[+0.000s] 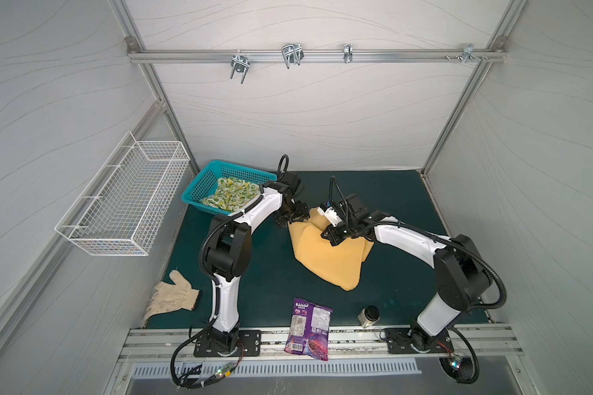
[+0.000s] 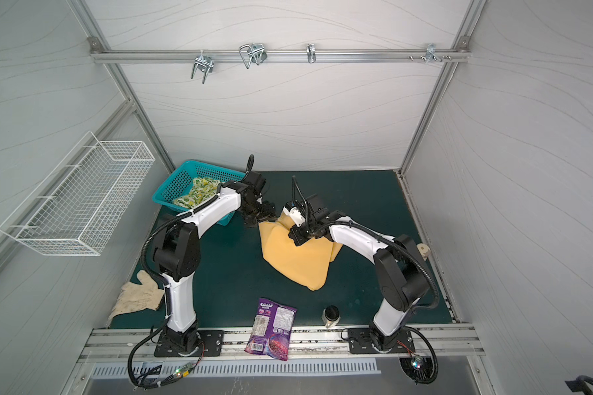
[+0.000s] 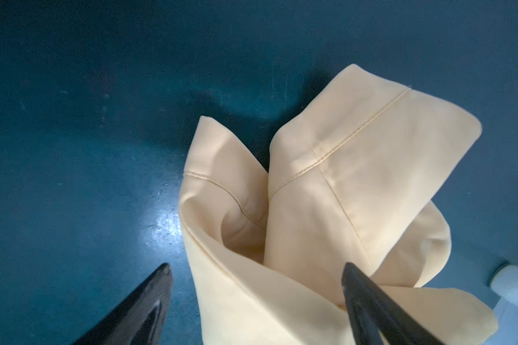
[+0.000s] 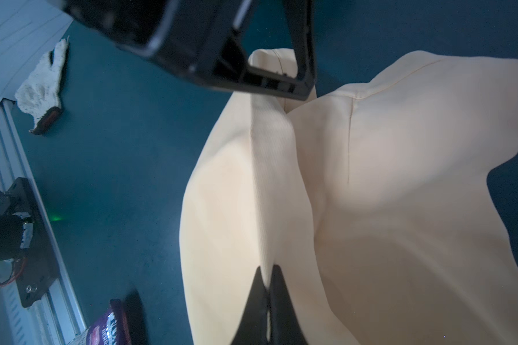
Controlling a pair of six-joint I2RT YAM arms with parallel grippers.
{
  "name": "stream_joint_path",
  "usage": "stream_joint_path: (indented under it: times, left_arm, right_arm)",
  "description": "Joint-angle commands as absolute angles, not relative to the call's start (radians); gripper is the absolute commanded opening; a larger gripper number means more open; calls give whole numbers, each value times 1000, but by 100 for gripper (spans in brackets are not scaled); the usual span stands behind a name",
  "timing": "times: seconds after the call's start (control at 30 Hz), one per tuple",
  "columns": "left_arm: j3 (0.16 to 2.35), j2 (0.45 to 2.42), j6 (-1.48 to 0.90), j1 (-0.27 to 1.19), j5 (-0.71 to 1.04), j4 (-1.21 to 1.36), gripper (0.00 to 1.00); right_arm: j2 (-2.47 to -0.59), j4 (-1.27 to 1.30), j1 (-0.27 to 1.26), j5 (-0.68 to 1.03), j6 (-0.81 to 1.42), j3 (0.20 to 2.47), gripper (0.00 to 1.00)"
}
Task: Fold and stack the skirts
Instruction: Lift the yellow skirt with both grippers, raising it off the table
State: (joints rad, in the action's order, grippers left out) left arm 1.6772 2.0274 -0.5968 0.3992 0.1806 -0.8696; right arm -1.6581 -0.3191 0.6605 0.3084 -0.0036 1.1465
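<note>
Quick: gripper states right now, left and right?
left gripper: open, jaws astride an edge of the mustard-yellow skirt.
right gripper: closed, holding a fold of that skirt.

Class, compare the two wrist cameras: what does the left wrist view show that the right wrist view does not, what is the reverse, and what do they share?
Left wrist only: the hollow between two raised folds of the mustard-yellow skirt, seen from above.
Right wrist only: the right gripper shut on a fold of that skirt, the glove and the purple snack bag.
Both: the skirt, the green mat, and the left gripper, its jaws open about the skirt's edge.
</note>
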Motion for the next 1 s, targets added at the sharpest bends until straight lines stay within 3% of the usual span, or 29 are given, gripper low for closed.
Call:
stream_joint_path:
  times: [0.0, 0.13, 0.27, 0.3, 0.57, 0.83, 0.97]
  left_arm:
    - [1741, 2080, -588, 393, 203, -895, 76]
    - [1783, 2123, -568, 393, 264, -922, 39]
    - [1777, 2122, -558, 393, 289, -923, 11]
    - [1777, 2117, -558, 393, 290, -922, 0]
    - [1947, 2112, -565, 394, 336, -876, 0]
    - [2309, 2171, -612, 399, 381, -847, 0]
    - [2338, 2116, -649, 399, 372, -755, 0]
  right_arm:
    - [-1630, -365, 673, 299, 1, 1142, 0]
    - [-1619, -379, 675, 290, 3, 1144, 0]
    - [-1606, -401, 675, 260, 7, 1160, 0]
    - [-1605, -414, 676, 248, 10, 1170, 0]
    - [-1603, -559, 662, 65, 29, 1365, 0]
    - [-1653, -740, 600, -60, -14, 1676, 0]
    - [-1661, -811, 588, -124, -48, 1820, 0]
